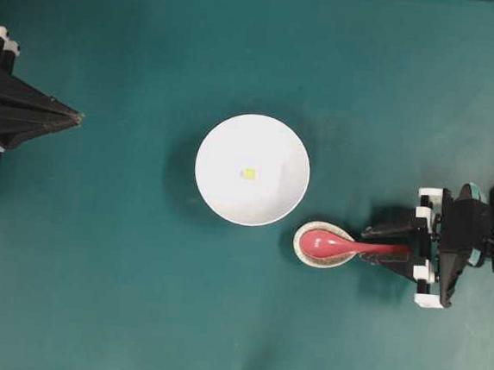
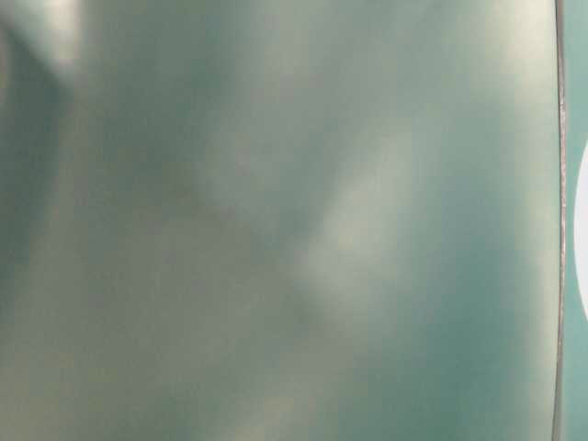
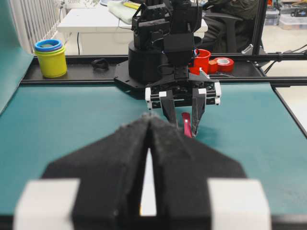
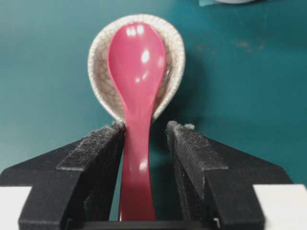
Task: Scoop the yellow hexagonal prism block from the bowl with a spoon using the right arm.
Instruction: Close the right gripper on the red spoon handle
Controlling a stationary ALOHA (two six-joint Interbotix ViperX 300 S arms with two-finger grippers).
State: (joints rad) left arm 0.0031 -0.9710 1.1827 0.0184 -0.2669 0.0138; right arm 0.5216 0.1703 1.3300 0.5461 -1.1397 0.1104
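Red-pink spoon [image 4: 136,96] lies scoop-first in the speckled dish [image 4: 98,62], its handle running straight back between the right gripper's [image 4: 146,143] open jaws, one pad touching it, no grip yet. Yellow block [image 1: 248,174] sits mid-bowl [image 1: 216,195], beyond the dish. Left gripper [image 3: 148,143] idles, closed.

The block [image 1: 248,174] lies in the bowl [image 1: 220,191] at the middle of the bench [image 1: 90,292]. At the bowl's four o'clock sits a small dish [image 1: 303,251], just beside it. The spoon [image 1: 346,245] rests in that dish, its handle pointing to three o'clock between the right jaws.
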